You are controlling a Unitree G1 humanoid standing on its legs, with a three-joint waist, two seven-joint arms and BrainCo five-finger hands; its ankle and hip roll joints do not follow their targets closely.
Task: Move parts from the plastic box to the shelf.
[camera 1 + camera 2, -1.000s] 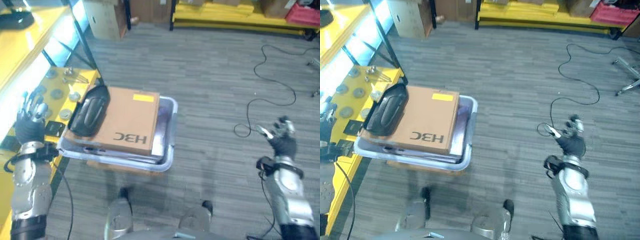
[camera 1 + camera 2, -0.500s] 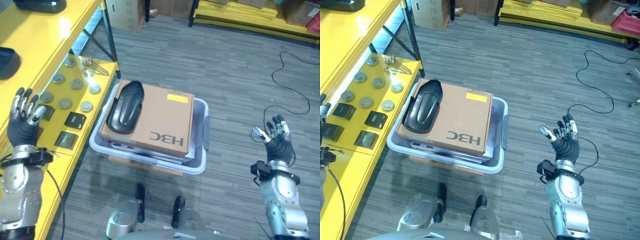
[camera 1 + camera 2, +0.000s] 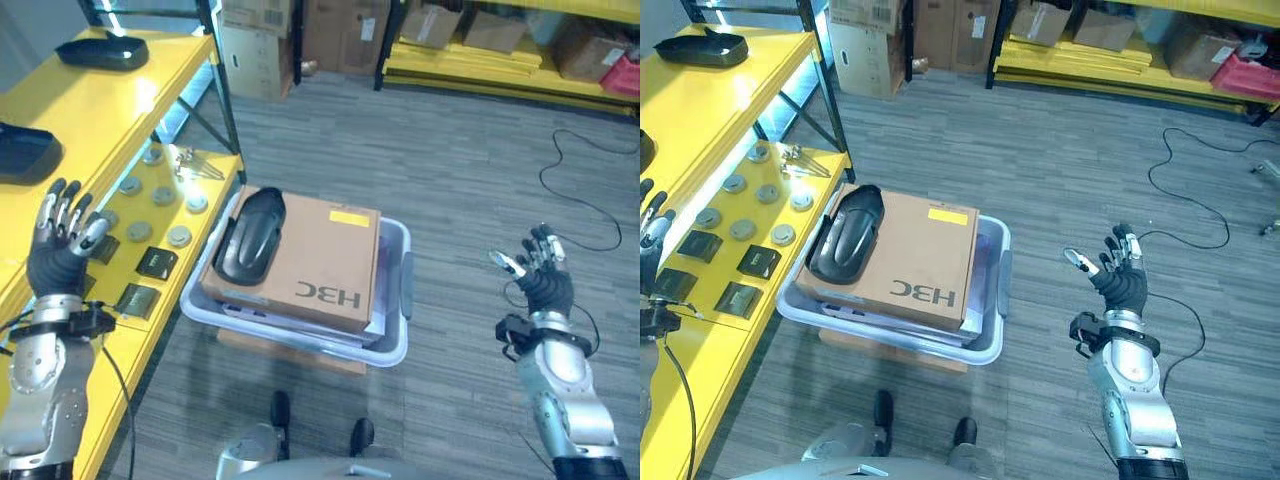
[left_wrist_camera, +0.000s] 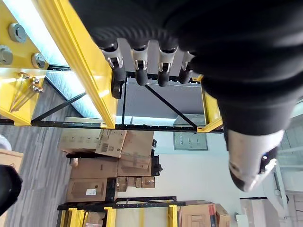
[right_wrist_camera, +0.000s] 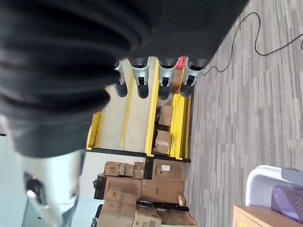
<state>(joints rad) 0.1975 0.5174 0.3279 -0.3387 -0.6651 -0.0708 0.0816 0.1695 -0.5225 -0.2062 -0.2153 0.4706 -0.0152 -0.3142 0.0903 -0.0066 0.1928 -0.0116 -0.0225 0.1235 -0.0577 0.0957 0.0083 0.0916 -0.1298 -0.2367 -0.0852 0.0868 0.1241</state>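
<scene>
Your view has lifted; both hands, left hand (image 3: 62,245) and right hand (image 3: 537,275), stay spread and empty, so the plastic box (image 3: 395,340) remains unpicked.

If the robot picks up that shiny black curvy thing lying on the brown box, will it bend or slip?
The glossy black curved part looks like a moulded shell, so probably stiff, not floppy. Its smooth, shiny surface may slip in a robot hand. It rests loose atop the brown cardboard box, so a push would likely slide it rather than roll it.
</scene>
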